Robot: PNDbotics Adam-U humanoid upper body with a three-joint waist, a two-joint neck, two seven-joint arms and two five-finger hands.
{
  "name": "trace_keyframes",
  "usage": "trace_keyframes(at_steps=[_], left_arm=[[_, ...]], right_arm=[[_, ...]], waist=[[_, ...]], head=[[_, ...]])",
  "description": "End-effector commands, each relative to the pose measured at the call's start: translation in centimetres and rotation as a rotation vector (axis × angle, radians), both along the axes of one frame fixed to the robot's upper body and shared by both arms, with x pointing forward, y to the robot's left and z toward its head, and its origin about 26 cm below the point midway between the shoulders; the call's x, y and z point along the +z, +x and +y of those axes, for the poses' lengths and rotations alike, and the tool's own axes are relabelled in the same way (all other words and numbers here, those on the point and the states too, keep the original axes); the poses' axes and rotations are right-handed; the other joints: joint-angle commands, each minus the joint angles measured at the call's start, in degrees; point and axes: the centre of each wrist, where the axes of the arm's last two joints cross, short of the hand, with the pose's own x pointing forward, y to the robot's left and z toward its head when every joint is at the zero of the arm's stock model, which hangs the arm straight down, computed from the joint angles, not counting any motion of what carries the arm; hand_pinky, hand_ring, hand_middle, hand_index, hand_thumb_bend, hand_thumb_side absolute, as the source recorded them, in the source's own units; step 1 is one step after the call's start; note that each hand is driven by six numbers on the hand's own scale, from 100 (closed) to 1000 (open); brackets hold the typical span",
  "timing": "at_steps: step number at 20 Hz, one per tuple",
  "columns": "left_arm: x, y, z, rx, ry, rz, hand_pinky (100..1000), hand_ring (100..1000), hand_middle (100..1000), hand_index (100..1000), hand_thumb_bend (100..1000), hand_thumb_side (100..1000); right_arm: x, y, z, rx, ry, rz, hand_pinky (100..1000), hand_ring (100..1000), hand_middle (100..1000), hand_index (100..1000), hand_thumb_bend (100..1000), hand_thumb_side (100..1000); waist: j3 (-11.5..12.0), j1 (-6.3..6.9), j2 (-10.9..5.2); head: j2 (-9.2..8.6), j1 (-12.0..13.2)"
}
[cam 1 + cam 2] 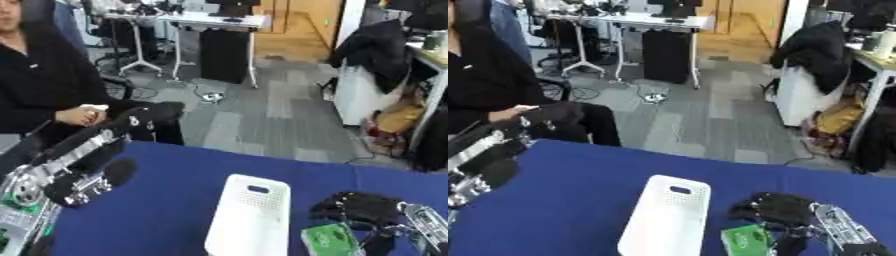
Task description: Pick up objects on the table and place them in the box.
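**Right hand on a green thing beside the white box**

The right hand (776, 207) is black and sits low on the blue table (175, 200), just to the right of the white box (251, 215). Its fingers bend down over a small green thing (328, 239). The hand is nearly wide open, with the green thing poking out under the fingers on the side near the box.

The green thing is flat and bright green with some pale marks on top. What the marks say is too blurry to read. Only part of it shows, so I cannot tell which way its long side runs.

The white box is long and has round corners. It has lots of tiny holes in its side and one dark slot for a handle at the far end. Its long side runs from the near edge of the table toward the far edge, leaning a little to the right.

The left hand (144, 120) is up high, far to the left of the box. Its fingers are open.
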Motion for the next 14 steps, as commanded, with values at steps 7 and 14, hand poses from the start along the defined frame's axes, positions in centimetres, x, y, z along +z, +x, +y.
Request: trace_keyframes(at_steps=[7, 14], left_arm=[[1.2, -0.1, -0.7, -0.152, 0.219, -0.240, 991, 1000, 1000, 1000, 100, 876], [1.3, -0.1, -0.9, -0.157, 0.218, -0.242, 991, 1000, 1000, 1000, 100, 876]], right_arm=[[-0.5, 0.7, -1.5, -0.085, -0.074, 0.006, 847, 867, 916, 960, 661, 1000], [-1.7, 0.8, -1.8, -0.100, -0.092, 0.002, 846, 867, 912, 959, 659, 1000]], waist=[[0.54, 0.32, -0.31], [0.77, 0.31, -0.20]], head=[[-0.79, -0.43], [-1.13, -0.44]])
